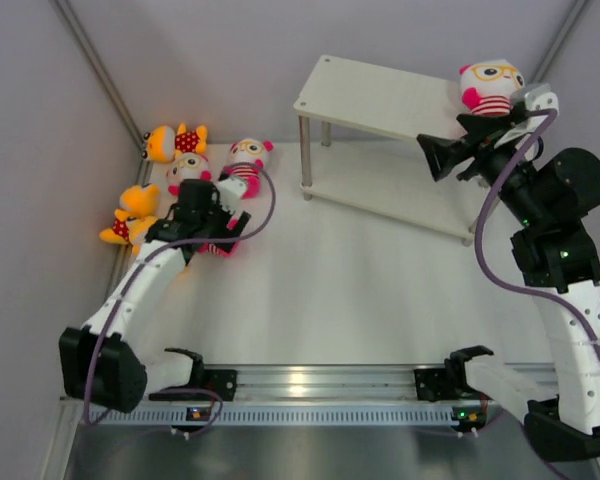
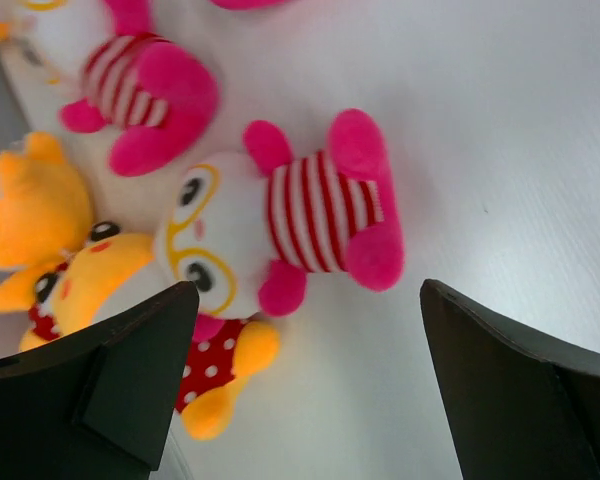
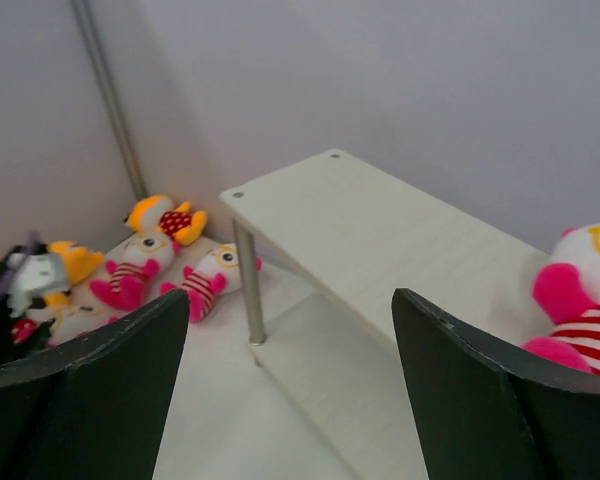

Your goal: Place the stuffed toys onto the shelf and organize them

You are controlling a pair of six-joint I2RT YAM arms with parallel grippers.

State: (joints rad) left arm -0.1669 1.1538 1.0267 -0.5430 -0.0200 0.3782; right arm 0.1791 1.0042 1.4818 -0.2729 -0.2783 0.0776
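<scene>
I am looking down on a smooth white desk closed in by plain pale lilac walls. A thin metal pole slants down the upper left of the top view. Along the bottom edge runs a silver rail that carries both arm bases, with a soft glare on it.

The shelf stands at a slant in the upper right of the top view, with two pale boards on thin metal legs. One pink toy with yellow glasses and a striped body sits upright at the right end of the top board. The right fingers are spread wide just in front of it and grip nothing. In the right wrist view the toy shows at the right edge, beside the right-hand finger.

The other toys lie bunched at the left of the top view, against the wall. I count three orange toys and two pink toys there. A further pink toy lies face up on the desk in the centre of the left wrist view. The left fingers hang over it, fully spread and empty. An orange toy with a red dotted body touches its head.
</scene>
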